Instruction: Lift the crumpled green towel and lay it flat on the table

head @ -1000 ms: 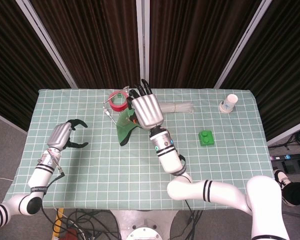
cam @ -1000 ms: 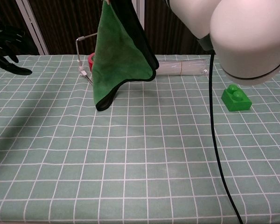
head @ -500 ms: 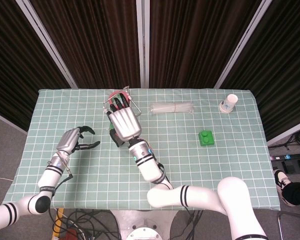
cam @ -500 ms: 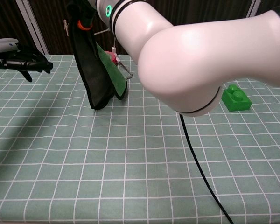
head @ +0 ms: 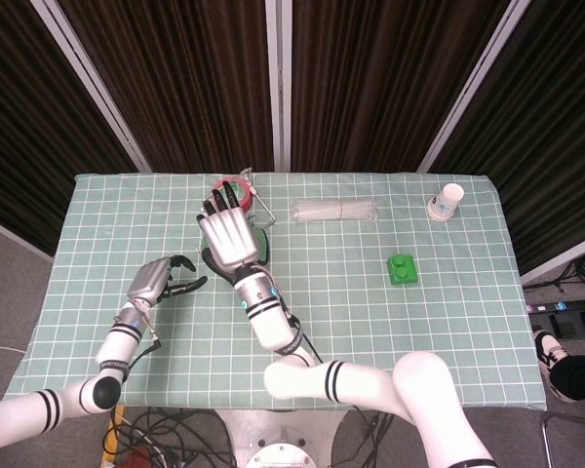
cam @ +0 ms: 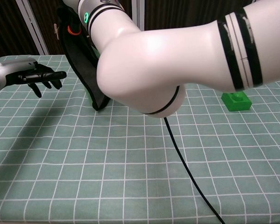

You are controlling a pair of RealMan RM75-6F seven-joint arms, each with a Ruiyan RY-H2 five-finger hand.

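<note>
While the head view looks straight down on the table with its pale green checked cloth, the right hand is raised at about ten o'clock from the table's centre, silver back toward the camera and dark fingers pointing to twelve. Only a sliver of the crumpled green towel shows at the hand's three o'clock edge — the hand covers the rest, so the grip itself is hidden here. Just past the fingertips lies a red ring with a bent wire piece. A clear plastic bundle lies at one o'clock, a white paper cup at two o'clock near the far right corner, and a green toy brick at three o'clock. The left hand hovers at nine o'clock, fingers spread and curved, holding nothing.

In the chest view the right arm fills much of the frame. The towel hangs from high up at eleven o'clock, its dark side facing the camera, and its lower tip reaches down to the table. The left hand is at nine o'clock, black fingers stretched toward the towel but apart from it. The brick sits at three o'clock.
</note>
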